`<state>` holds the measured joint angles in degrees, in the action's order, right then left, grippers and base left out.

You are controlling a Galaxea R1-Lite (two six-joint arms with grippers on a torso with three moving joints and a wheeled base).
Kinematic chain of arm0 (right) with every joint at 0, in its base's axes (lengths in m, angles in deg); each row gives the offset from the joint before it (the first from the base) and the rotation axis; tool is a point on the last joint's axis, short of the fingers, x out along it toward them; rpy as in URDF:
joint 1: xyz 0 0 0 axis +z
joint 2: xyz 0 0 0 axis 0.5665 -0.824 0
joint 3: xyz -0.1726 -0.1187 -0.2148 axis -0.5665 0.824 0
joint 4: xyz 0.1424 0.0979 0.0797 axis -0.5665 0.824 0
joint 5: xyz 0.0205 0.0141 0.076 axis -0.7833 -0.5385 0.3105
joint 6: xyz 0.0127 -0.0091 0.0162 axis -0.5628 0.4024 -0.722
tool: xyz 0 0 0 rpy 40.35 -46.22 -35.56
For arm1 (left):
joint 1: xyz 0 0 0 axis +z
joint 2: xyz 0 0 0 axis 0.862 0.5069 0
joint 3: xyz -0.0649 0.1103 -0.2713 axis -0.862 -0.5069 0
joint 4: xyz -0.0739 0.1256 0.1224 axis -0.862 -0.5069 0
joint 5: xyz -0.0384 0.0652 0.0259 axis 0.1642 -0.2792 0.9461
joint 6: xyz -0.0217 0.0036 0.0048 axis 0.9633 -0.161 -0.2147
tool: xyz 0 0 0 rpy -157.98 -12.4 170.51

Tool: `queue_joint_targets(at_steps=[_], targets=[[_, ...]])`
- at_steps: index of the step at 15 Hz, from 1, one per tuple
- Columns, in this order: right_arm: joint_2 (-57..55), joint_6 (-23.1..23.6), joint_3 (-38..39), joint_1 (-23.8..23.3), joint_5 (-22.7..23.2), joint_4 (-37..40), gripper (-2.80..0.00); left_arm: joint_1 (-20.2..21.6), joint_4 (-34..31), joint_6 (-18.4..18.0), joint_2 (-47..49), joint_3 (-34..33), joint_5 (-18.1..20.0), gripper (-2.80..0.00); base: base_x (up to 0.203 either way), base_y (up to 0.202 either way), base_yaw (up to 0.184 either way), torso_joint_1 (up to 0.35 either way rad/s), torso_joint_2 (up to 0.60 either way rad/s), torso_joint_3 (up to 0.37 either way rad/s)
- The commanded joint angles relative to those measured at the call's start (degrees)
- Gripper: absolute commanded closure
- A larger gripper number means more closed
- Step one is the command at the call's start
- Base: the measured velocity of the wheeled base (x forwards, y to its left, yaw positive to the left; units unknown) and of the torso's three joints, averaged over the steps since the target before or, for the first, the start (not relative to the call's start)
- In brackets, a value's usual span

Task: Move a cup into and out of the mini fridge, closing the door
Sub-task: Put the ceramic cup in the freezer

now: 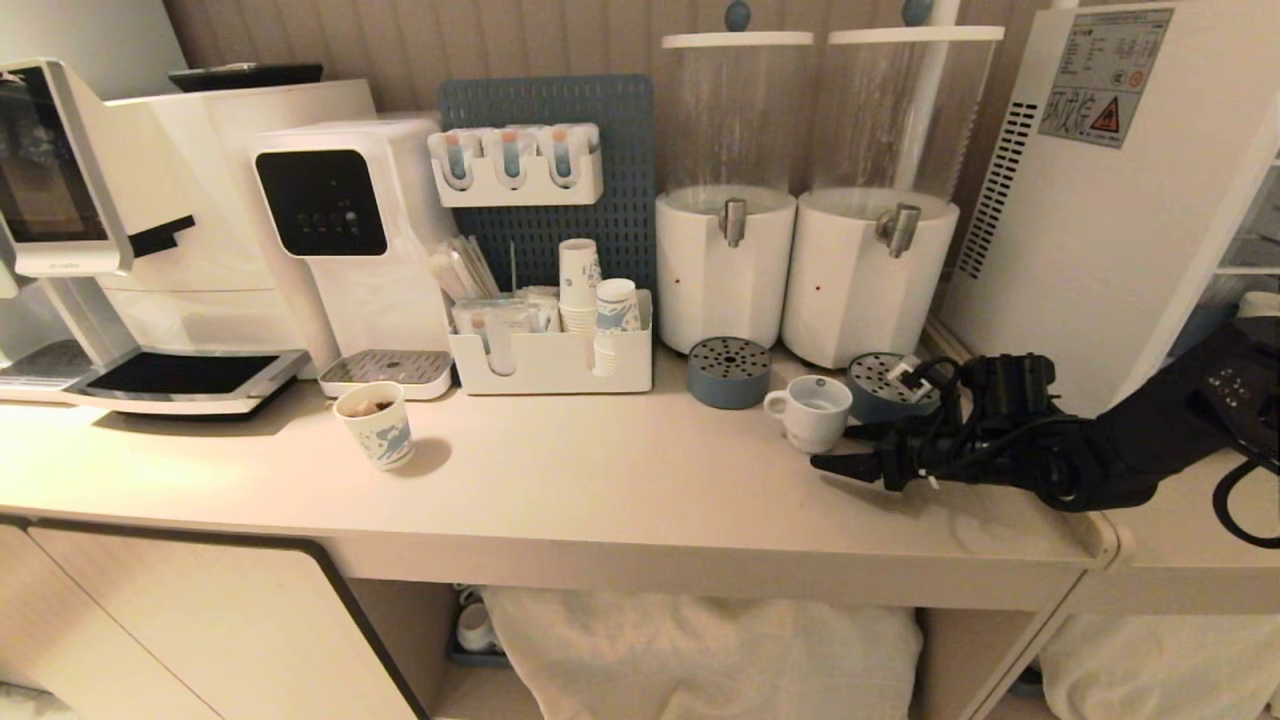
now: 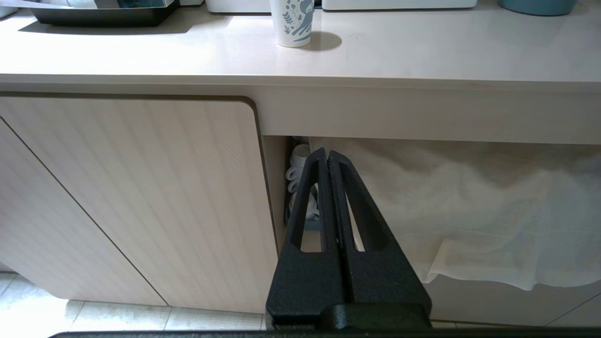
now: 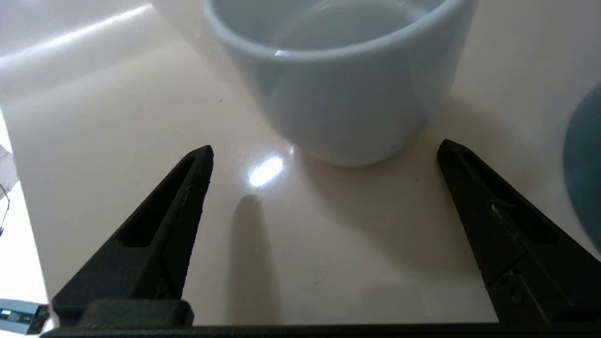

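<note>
The small white cup (image 1: 808, 410) stands upright and empty on the counter (image 1: 600, 480), its handle turned to the left. My right gripper (image 1: 848, 447) lies low over the counter just to the cup's right, open, with one finger either side of the cup's near side, short of touching it. In the right wrist view the cup (image 3: 347, 80) sits just beyond the spread fingertips of the right gripper (image 3: 325, 146). The mini fridge (image 1: 1090, 200) stands at the far right, its vented side towards me. Shelves show at its front, and I cannot make out how the door stands. My left gripper (image 2: 327, 152) is shut and parked below the counter edge.
Two white drink dispensers (image 1: 725, 270) (image 1: 868, 275) with blue drip trays (image 1: 729, 372) stand close behind the cup. A patterned paper cup (image 1: 375, 425) is on the left, a cup organiser (image 1: 550, 360) and coffee machines (image 1: 100, 230) behind it. White cloth (image 1: 700, 650) hangs under the counter.
</note>
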<state>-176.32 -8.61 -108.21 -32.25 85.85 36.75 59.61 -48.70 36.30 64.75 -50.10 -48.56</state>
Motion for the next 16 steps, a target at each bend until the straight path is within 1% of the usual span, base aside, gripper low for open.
queue_joint_targets(at_steps=[1,4,6,7,8,9,13,16], targets=[[-0.94,-0.05,-1.30,0.03,0.25,-0.21,-2.80,0.01,-0.01,0.01,0.00,0.00,-0.01,0.00,0.000,0.000,0.000,0.000,0.00,0.000],[-1.53,0.35,-2.08,0.03,0.09,-1.21,-2.80,0.01,-0.01,0.01,0.00,0.00,-0.01,0.00,0.000,0.000,0.000,0.000,0.00,0.000],[-2.64,0.04,-2.22,0.12,-1.15,-5.95,-2.80,0.01,-0.01,0.01,0.00,0.00,-0.01,0.00,0.000,0.000,0.000,0.000,0.00,0.000],[-3.03,-0.06,-2.04,0.37,-1.65,-6.99,-2.80,0.01,-0.01,0.01,0.00,0.00,-0.01,0.00,0.000,0.000,0.000,0.000,0.00,0.000],[-3.95,-0.21,-1.70,0.90,-2.70,-10.06,-2.80,0.01,-0.01,0.01,0.00,0.00,-0.01,0.00,0.000,0.000,0.000,0.000,0.00,0.000],[-4.64,-0.30,-2.28,1.33,-3.31,-10.75,-2.80,0.01,-0.01,0.01,0.00,0.00,-0.01,0.00,0.000,0.000,0.000,0.000,0.00,0.000],[-4.93,-0.23,-3.27,1.88,-3.44,-11.58,-2.80,0.01,-0.01,0.01,0.00,0.00,-0.01,0.00,0.000,0.000,0.000,0.000,0.00,0.000],[-6.59,-0.23,-5.73,2.05,-3.53,-11.06,-2.80,0.01,-0.01,0.01,0.00,0.00,-0.01,0.00,0.000,0.000,0.000,0.000,0.00,0.000]])
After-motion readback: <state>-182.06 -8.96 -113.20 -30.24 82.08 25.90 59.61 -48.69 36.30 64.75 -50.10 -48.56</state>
